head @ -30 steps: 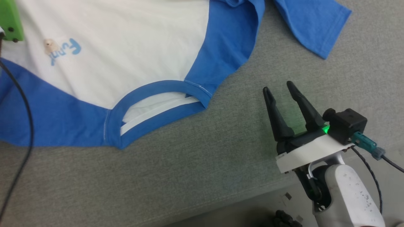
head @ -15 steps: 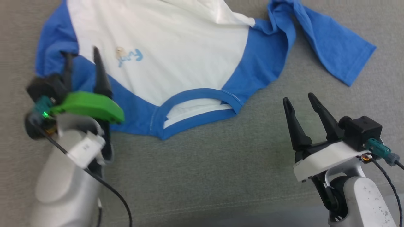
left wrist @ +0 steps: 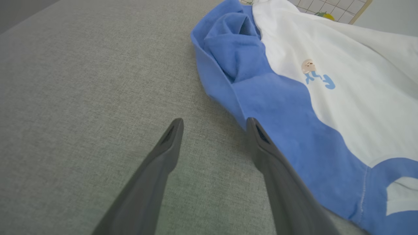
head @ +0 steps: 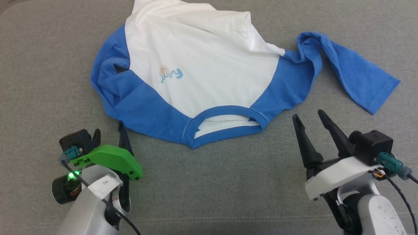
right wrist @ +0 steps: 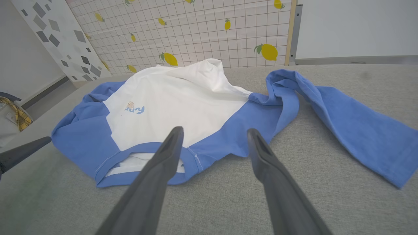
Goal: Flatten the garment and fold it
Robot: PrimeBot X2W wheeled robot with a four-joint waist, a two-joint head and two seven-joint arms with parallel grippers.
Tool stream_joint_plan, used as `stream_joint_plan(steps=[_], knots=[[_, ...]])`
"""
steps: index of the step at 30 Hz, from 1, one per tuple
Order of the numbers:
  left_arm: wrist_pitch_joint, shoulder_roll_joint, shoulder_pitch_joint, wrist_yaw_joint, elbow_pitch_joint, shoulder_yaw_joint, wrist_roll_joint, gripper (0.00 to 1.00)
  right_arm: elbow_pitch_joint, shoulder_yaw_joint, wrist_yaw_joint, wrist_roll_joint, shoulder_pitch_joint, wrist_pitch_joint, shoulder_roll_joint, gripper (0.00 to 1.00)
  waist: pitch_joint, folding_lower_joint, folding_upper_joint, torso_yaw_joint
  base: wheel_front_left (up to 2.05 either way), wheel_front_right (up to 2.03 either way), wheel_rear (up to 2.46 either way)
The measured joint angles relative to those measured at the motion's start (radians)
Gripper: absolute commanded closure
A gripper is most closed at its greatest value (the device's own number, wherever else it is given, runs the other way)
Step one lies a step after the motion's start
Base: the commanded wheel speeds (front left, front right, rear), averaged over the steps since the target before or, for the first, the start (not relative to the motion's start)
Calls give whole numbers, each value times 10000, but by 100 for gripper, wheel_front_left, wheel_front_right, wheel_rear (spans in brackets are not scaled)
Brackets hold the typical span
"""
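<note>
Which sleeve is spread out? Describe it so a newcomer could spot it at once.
On the grey fabric surface lies the garment, white body with blue shoulders. From its side nearest the right claw, the long sleeve stretches out across the surface. The other sleeve is bunched against the body; this one ends in a free cuff.

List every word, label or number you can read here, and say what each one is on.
"Fun…": blue print beside a small cartoon figure on the white chest of the garment. It is upside down in the head view, and the letters after "Fun" are too blurred to read.
White tag on the left forearm: dark marks, too small to read.
No other text is legible.
</note>
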Motion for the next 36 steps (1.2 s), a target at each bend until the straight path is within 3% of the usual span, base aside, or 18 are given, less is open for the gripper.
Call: stream_joint_plan(steps=[15,18,19,20,21,22,30,36], knots=[[1285,59,-811,-510,1133,155,-884,0,-21,119,0,107,60,12,0,0,201,0,0,-557,0,0,0],[1760,270,-966,-397,1356,94,-884,0,-19,146,0,130,59,-15,0,0,309,0,0,-678,0,0,0],[1825,313,-980,-345,1367,90,-882,4,-19,155,0,144,59,-15,2,0,327,0,0,-702,0,0,0],[1845,347,-987,-305,1344,61,-853,53,-17,153,0,157,59,-15,0,0,341,0,0,-713,0,0,0],[1854,370,-986,-288,1321,40,-830,93,-15,150,0,159,59,-15,-2,0,349,0,0,-712,0,0,0],[1935,397,-984,-288,1287,-10,-830,100,-10,150,0,157,59,-13,0,0,357,0,0,-701,0,0,0],[1969,453,-973,-351,934,-265,-763,100,357,-230,0,-209,-790,474,0,0,467,0,0,-434,0,0,0],[1687,339,-1003,-485,786,-525,-616,100,1883,-1246,0,-341,-2476,1384,13,0,615,0,0,-66,0,0,0]])
